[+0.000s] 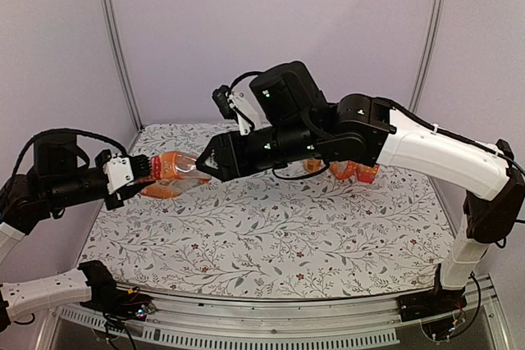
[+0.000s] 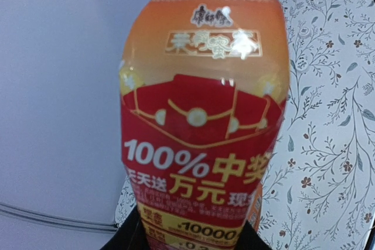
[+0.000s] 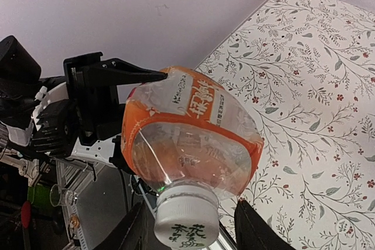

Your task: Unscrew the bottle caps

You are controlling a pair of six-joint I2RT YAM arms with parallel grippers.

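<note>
Pre-twist: gripping bottle [image 1: 176, 171] in left tool [image 1: 152, 168]; straddling cap [image 3: 186, 221] with right tool [image 3: 192, 212], part-open, empty. Next: close squarely on cap, twist.

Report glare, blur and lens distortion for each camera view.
Top external: even, soft light with faint shadows; the frame posts look tilted, a wide-angle effect. Left wrist: the bottle fills the frame, slightly soft, with white glare patches on its label. Right wrist: the white cap is fairly sharp; reflections streak the clear plastic above it.
</note>
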